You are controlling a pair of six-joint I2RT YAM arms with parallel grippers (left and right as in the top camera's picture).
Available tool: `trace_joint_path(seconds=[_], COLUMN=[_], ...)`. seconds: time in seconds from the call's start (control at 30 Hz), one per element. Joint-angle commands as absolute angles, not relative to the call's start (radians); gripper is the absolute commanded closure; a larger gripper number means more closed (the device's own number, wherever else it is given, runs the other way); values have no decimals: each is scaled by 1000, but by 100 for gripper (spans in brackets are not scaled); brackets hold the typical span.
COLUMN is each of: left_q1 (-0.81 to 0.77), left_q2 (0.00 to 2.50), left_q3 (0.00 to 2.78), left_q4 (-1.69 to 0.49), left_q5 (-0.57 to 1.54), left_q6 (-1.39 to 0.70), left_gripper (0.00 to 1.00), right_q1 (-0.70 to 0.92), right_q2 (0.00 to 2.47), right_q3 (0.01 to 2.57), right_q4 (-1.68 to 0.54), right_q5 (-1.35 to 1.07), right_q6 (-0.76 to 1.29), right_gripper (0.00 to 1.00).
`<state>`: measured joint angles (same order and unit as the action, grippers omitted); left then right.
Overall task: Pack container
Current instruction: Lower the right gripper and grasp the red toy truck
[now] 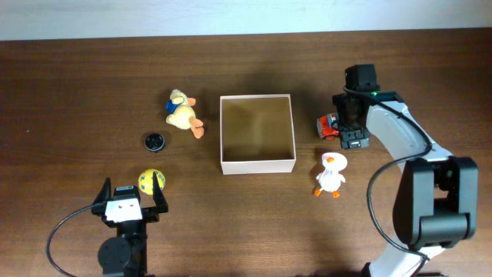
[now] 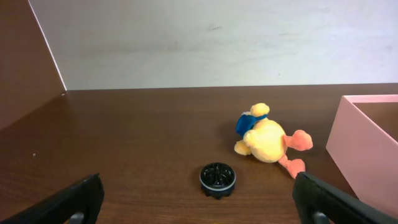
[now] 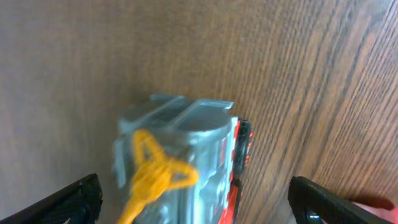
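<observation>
The container (image 1: 257, 164) is a square open box with pale walls and a tan floor, mid-table; its corner shows at the right of the left wrist view (image 2: 367, 143). It holds nothing. My right gripper (image 1: 338, 129) is open, hovering over a red and grey toy truck (image 1: 329, 127) just right of the box; the truck fills the right wrist view (image 3: 180, 162) between the fingers. My left gripper (image 1: 131, 201) is open near the front left, beside a yellow ball (image 1: 151, 181). A yellow plush duck (image 1: 183, 114) and a black wheel (image 1: 154, 141) lie left of the box.
A white toy duck (image 1: 331, 173) stands right of the box's front corner. The plush duck (image 2: 267, 138) and wheel (image 2: 217, 178) lie ahead of my left gripper (image 2: 199, 211). A pale wall runs along the table's far edge.
</observation>
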<state>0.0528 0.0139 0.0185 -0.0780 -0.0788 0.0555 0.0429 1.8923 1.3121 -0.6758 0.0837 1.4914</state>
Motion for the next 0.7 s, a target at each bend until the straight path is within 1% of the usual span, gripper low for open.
trace_joint_path(seconds=[0.0, 0.17, 0.47, 0.5, 0.53, 0.57, 0.67], left_q1=[55, 55, 55, 55, 55, 55, 55], left_q2=[6, 6, 6, 6, 6, 6, 6], left_q3=[10, 10, 10, 10, 10, 10, 10], left_q4=[-75, -75, -75, -75, -75, -75, -75], left_q5=[-75, -75, -75, -75, -75, -75, -75], left_q6=[45, 45, 45, 46, 45, 45, 45], left_gripper=[1, 1, 1, 1, 1, 1, 1], right_q1=[46, 45, 45, 44, 45, 45, 45], right_q2=[1937, 1963, 2026, 2028, 2028, 2028, 2028], right_q3=[1326, 1326, 1326, 1326, 1326, 1326, 1326], right_q4=[-657, -625, -559, -552, -541, -540, -535], right_q5=[81, 113, 94, 92, 85, 81, 61], right_q6=[1532, 1554, 1555, 1554, 1554, 1554, 1554], right_gripper=[1, 1, 1, 5, 13, 16, 19])
